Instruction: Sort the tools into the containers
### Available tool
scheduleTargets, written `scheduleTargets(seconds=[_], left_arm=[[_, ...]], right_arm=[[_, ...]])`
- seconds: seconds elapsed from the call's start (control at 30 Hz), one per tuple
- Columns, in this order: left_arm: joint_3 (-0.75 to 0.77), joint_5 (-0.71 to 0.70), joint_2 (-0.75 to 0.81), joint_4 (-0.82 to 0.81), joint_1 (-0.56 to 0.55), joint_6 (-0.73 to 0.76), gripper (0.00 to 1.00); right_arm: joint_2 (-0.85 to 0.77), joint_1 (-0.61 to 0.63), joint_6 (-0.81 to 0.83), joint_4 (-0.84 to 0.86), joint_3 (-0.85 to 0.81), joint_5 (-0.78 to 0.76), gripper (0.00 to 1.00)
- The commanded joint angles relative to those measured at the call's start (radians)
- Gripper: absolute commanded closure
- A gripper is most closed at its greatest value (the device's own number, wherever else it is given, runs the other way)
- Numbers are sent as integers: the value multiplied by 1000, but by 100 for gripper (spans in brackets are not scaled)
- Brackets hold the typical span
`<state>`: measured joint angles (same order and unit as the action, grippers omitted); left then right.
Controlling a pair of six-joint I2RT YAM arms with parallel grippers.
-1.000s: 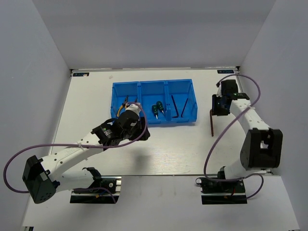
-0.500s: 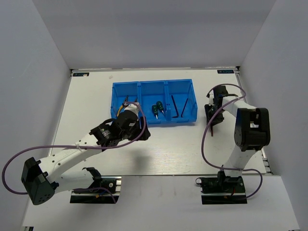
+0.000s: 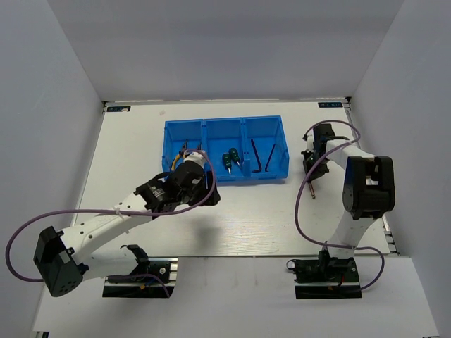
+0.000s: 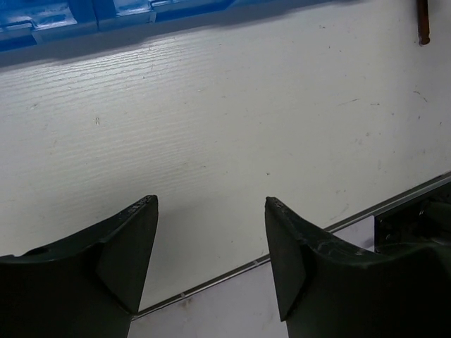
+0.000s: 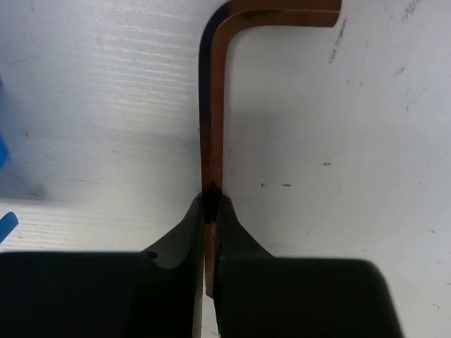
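**Right fingers pinched on a copper L-shaped key, right of the tray**

Right gripper: the fingers are closed to a thin slit on the long shank of a copper-coloured L-shaped key. In the wrist view the short leg is turned to the right at the far end. A shadow is cast close beside the shank. Whether the key is touching the tabletop cannot be told. In the top view the key is held outside the blue tray, to its right.

Left gripper: the fingers are spread wide and nothing is held between them. Bare tabletop is seen below, with the tray's near wall along the top of the wrist view.

Tray contents noted:
- Middle compartment: two green-handled screwdrivers.
- Right compartment: two dark hex keys.
- Left compartment: yellow-handled pliers, partly covered by the left arm's wrist, which is placed over the tray's near left corner.

A purple cable is looped from the right arm down past the held key toward the base
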<state>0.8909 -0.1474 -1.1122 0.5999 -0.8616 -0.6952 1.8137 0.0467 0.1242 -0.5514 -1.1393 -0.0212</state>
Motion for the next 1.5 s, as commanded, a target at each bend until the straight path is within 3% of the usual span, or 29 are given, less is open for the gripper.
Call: scheduleTargets(seconds=[0.0, 0.2, 0.33, 0.53, 0.7, 0.8, 0.93, 1.13, 1.3, 1.4, 1.47], left_arm=[[49, -14, -9, 1, -4, 13, 28], [59, -23, 0, 11, -4, 13, 28], [37, -23, 20, -11, -4, 13, 28], [28, -52, 31, -11, -4, 22, 28], [37, -70, 41, -2, -4, 22, 28], [37, -70, 51, -2, -4, 22, 28], [37, -90, 51, 7, -4, 11, 28], [28, -118, 104, 35, -4, -10, 28], [19, -127, 114, 44, -4, -32, 27], [19, -136, 114, 44, -4, -32, 23], [19, -136, 114, 44, -4, -32, 22]], right_arm=[[96, -2, 6, -5, 6, 10, 100], [6, -27, -46, -50, -46, 61, 100], [-181, -34, -55, -59, -100, 151, 100], [-324, -12, -80, -27, -163, 366, 100], [-312, 60, -117, -1, -220, 573, 100], [-231, 142, -164, 4, -275, 551, 100], [-73, 209, -233, 14, -356, 399, 100], [73, 280, -160, 34, -462, 242, 100], [110, 305, -129, 36, -447, 204, 100], [115, 315, -98, 36, -438, 210, 73], [96, 317, -104, 28, -439, 234, 62]])
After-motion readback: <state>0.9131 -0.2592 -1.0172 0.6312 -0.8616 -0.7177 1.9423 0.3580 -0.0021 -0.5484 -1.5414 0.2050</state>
